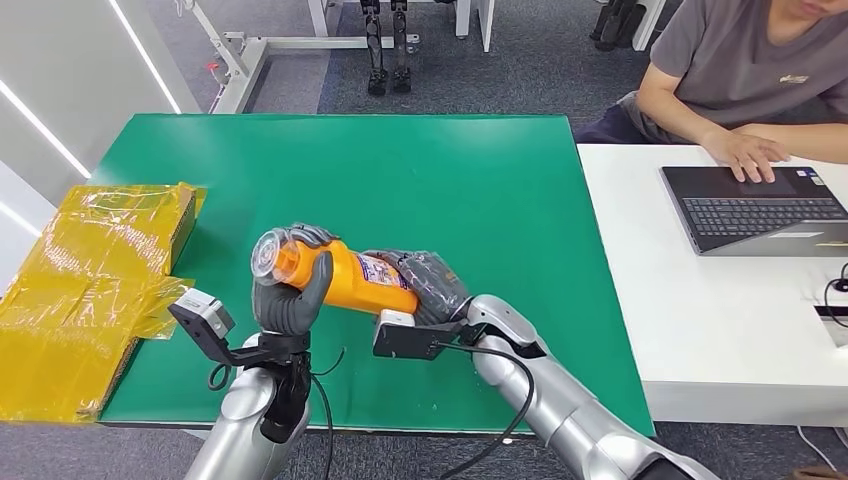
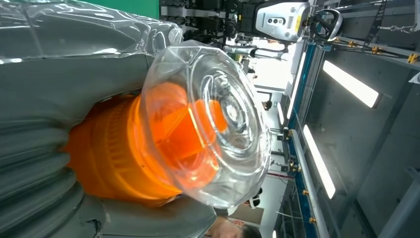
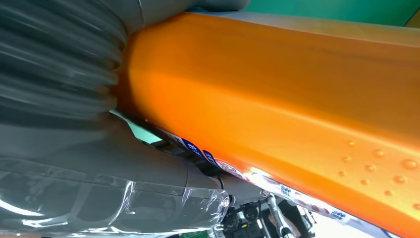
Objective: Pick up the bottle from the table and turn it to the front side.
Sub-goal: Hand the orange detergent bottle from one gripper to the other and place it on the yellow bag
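An orange bottle (image 1: pixel 355 277) with a clear cap (image 1: pixel 271 255) is held steeply tilted, cap end up, above the green table (image 1: pixel 480 200), cap toward my left. My left hand (image 1: pixel 293 290) grips its neck end just behind the cap. My right hand (image 1: pixel 428 285) grips its base end. A label with blue print (image 1: pixel 383 269) faces up and toward me. In the left wrist view the clear cap (image 2: pixel 218 124) and orange neck (image 2: pixel 114 158) sit against my hand (image 2: pixel 39 124). The right wrist view has the orange body (image 3: pixel 297 94) pressed against my hand (image 3: pixel 74 124).
Yellow wrapped packages (image 1: pixel 80 290) lie at the table's left edge. A white desk (image 1: pixel 700 330) adjoins the right side with a laptop (image 1: pixel 760 210), where a person (image 1: pixel 745 70) sits typing. Metal frame legs (image 1: pixel 250 60) stand on the floor beyond the table.
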Available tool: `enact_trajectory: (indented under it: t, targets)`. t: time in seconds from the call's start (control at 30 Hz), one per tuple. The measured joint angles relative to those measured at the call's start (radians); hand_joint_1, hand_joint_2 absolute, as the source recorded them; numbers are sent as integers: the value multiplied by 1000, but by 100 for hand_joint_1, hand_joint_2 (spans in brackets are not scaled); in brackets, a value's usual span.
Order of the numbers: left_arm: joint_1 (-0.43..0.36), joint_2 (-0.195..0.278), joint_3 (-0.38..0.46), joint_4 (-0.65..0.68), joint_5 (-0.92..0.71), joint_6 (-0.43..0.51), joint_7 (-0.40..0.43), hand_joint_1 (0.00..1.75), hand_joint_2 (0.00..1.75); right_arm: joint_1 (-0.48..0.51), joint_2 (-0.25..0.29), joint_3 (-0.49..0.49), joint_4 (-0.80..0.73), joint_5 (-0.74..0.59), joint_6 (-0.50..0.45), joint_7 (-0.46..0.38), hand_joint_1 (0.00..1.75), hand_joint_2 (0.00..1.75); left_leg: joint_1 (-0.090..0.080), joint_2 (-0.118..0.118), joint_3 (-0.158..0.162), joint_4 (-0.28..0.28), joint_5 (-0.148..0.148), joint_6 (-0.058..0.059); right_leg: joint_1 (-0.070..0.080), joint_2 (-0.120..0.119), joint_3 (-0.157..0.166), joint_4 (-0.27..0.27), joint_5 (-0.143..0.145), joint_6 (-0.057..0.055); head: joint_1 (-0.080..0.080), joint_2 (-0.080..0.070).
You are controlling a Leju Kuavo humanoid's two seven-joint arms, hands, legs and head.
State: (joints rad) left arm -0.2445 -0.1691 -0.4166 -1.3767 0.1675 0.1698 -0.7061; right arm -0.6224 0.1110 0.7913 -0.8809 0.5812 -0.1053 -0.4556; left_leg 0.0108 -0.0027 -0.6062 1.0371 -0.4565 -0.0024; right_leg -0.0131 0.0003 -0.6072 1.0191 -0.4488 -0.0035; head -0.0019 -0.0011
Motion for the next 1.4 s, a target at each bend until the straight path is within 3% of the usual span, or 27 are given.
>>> enact_trajectory:
  t: [0.07,0.13,0.2,0.27,0.5,0.73,1.13,1.4]
  targets:
    - [0,0,0,0,0,0,0,175,175,2,0,0,-1,3,-3,3,131,175,0,0,0,0,0,0,0,0,0,0,0,0,0,0]
    - [0,-1,0,0,0,0,0,175,175,3,0,0,-1,5,-4,5,100,175,0,0,0,0,0,0,0,0,0,0,0,0,0,0]
    - [0,-1,0,0,-2,0,0,175,175,4,0,0,-1,7,-12,6,38,175,0,0,0,0,0,0,0,0,0,0,0,0,0,0]
    - [-1,-1,0,0,-6,0,0,175,175,6,0,0,-1,8,-24,7,0,175,0,0,0,0,0,0,0,0,0,0,0,0,0,0]
    - [-5,-1,0,0,-16,8,3,175,175,26,0,-2,-17,-18,-73,-1,0,175,0,0,0,0,0,0,0,0,0,0,0,0,0,0]
    - [-6,-1,0,-1,-17,26,3,175,175,94,0,-59,-89,-143,-170,-41,0,175,0,0,0,0,0,0,0,0,0,0,0,0,0,0]
    - [21,1,15,-32,-25,67,3,175,175,323,-7,-214,-436,-386,-403,-187,0,175,0,0,0,0,0,0,0,-1,0,0,0,0,0,0]
    - [43,6,31,-97,-111,92,13,175,175,443,-10,-256,-658,-423,-554,-242,0,175,0,0,0,0,0,0,0,-1,0,0,0,0,0,0]
